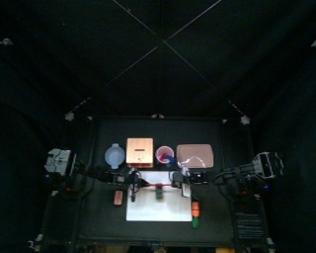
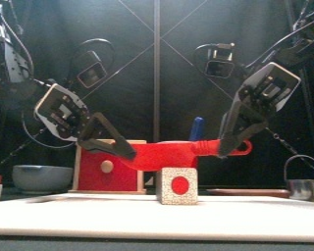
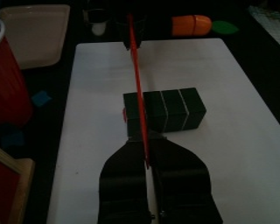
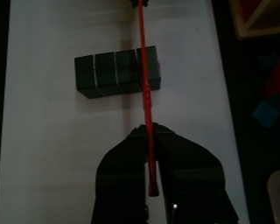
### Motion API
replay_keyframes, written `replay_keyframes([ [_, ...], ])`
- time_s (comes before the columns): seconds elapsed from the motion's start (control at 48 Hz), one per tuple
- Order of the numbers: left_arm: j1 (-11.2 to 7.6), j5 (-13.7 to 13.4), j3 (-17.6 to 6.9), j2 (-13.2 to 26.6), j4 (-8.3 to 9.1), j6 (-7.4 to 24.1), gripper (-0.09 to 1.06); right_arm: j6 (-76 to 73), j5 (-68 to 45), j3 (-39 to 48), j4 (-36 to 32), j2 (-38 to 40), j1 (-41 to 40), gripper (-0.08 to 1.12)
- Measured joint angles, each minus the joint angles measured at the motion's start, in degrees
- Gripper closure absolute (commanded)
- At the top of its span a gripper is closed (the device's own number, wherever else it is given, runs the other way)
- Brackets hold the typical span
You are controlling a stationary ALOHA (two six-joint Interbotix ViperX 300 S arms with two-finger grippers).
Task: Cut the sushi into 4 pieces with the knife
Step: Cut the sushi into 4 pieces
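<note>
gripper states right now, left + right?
Left gripper: closed, holding one end of the red knife.
Right gripper: closed, holding the knife's other end.

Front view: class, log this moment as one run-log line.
left gripper: shut on red knife | right gripper: shut on red knife | knife: across sushi roll | roll: whole, on white board

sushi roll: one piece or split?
One piece: in both wrist views the sushi roll shows its blocks flush, no gaps. Whether the red knife over it touches: cannot tell.
</note>
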State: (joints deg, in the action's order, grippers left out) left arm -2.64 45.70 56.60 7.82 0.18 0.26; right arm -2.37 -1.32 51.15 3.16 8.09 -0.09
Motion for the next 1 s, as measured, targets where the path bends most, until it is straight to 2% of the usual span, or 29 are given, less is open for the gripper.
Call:
replay_keyframes([
  [0.208,0.00,0.0,-0.1,0.0,-0.09,0.0,0.79,0.0,0.0,0.0,-0.3,0.0,-0.5,0.92],
  [0.646,-1.58,0.2,-0.1,0.1,-0.18,-0.1,0.79,0.0,0.1,0.0,0.3,-0.2,-0.1,0.92],
  [1.0,-2.55,1.4,-0.7,2.9,-0.18,-0.4,0.79,0.0,0.2,0.0,1.5,-1.3,0.7,0.92],
])
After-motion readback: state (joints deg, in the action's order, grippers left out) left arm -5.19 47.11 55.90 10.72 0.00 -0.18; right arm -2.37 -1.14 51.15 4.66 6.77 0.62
